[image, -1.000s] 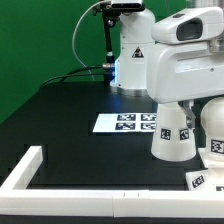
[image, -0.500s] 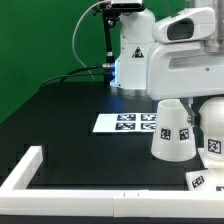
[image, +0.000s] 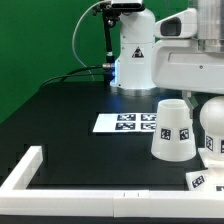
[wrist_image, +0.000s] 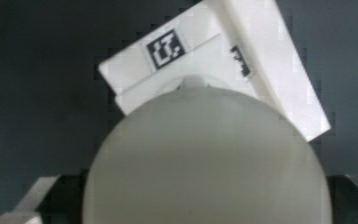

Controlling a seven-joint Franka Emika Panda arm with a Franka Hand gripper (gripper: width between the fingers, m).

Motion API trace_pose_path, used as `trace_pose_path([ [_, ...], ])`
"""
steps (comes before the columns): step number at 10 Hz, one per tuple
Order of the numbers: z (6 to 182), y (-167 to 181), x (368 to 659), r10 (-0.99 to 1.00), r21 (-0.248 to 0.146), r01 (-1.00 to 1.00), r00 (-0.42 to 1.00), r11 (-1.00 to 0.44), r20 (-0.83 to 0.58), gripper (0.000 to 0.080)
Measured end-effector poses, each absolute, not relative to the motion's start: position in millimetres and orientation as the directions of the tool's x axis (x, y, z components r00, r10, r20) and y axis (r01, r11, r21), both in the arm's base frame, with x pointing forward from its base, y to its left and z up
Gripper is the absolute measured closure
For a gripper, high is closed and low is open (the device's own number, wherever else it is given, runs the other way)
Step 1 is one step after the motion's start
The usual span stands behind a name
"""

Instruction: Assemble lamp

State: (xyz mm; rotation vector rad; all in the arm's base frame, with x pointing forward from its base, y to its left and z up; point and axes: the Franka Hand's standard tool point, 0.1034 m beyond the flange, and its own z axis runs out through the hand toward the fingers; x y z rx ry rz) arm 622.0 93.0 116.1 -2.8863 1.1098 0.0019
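The white rounded bulb (wrist_image: pixel 197 150) fills the wrist view, and the dark fingers (wrist_image: pixel 30 203) sit against its two sides. My gripper (wrist_image: pixel 197 205) is shut on it. In the exterior view the bulb (image: pixel 212 125) stands upright in the base at the right edge, under the arm; the jaws themselves are hidden there. The blocky base (wrist_image: pixel 220 60), with a square tag, lies on the black table below the bulb. In the exterior view only a corner of the base (image: pixel 199 181) shows. The tapered shade (image: pixel 172 130) stands mouth down just left of the bulb.
The marker board (image: pixel 125 123) lies flat behind the shade. A long white rail (image: pixel 60 182) runs along the table's front edge with a short arm at its left end. The arm's pedestal (image: pixel 135 55) and a cable stand at the back.
The hand has turned, uncovering the top of the shade. The bulb sits at the same height as before. The shade and the base have not moved.
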Motion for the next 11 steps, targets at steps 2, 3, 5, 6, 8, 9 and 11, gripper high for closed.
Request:
trace_pose_path([
  [2,115.6,96.3,622.0,-0.857,-0.064,-0.858,0.513,-0.51,-0.05,0.0223],
  [3,114.4,98.6,623.2,-0.915,-0.089,-0.916,0.397,-0.391,-0.073,0.0223],
  [5,114.5,99.8,621.2,-0.944,-0.092,-0.948,0.314,-0.306,-0.098,0.0223],
  [6,115.1,100.5,620.2,-0.964,-0.085,-0.969,0.24,-0.231,-0.114,0.0223],
  [8,115.6,101.8,619.5,-0.969,-0.081,-0.976,0.211,-0.202,-0.125,0.0222],
  [9,115.0,101.9,619.3,-0.968,-0.08,-0.975,0.216,-0.207,-0.125,0.0222],
  [11,115.6,102.2,619.5,-0.966,-0.083,-0.972,0.228,-0.219,-0.125,0.012],
])
